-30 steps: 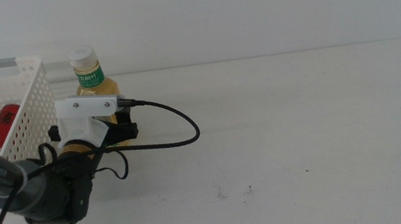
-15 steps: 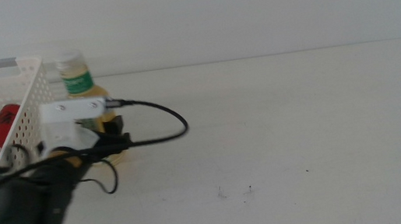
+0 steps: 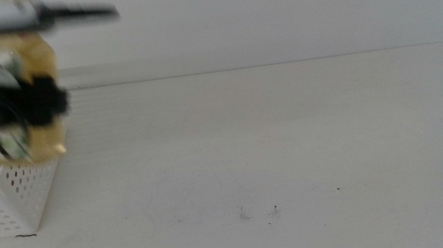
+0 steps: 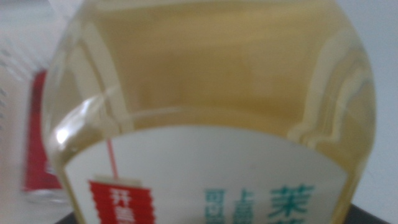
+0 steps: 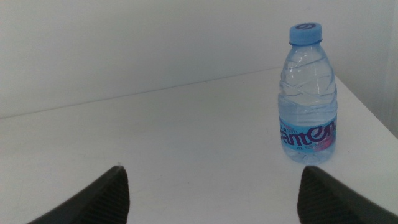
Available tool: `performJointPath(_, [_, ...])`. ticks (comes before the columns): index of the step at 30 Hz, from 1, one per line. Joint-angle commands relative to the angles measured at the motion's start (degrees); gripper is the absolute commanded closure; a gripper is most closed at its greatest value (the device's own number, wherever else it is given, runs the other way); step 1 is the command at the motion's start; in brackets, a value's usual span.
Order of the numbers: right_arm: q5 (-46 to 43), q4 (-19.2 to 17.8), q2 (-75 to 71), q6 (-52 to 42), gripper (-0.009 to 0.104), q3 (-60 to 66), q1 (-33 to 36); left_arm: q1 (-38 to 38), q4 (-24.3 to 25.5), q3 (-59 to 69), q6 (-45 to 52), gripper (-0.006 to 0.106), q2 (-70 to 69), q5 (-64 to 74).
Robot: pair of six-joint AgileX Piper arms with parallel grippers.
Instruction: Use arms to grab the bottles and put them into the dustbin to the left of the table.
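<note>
The left gripper point(image 3: 23, 104), blurred, holds the tea bottle point(image 4: 211, 112) above the dustbin point(image 3: 7, 202); its label's green characters are cut off. The right gripper point(image 5: 211, 190) gapes wide near the water bottle point(image 5: 308, 93), whose label reads "ante".

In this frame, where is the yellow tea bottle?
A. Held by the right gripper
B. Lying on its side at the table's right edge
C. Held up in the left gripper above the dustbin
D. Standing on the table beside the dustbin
C: the middle view shows the blurred left gripper carrying the yellow tea bottle over the near corner of the white dustbin, and the bottle fills the left wrist view.
</note>
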Motion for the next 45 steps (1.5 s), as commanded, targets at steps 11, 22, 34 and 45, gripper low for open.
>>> performJointPath(11, [-0.5,-0.2,-0.3,-0.2,0.009,0.2,-0.5,21.2,-11.0,-32.0,22.9,0.083,15.6,26.3])
performJointPath(22, [-0.5,-0.2,-0.3,-0.2,0.009,0.2,-0.5,26.2,-15.3,-34.6,28.2,0.083,32.3,28.1])
performJointPath(34, [-0.5,-0.2,-0.3,-0.2,0.009,0.2,-0.5,26.2,-14.7,-34.5,30.2,0.014,38.6,25.2])
performJointPath(45, [-0.5,-0.2,-0.3,-0.2,0.009,0.2,-0.5,19.5,-18.5,-27.2,29.6,0.007,19.0,17.8])
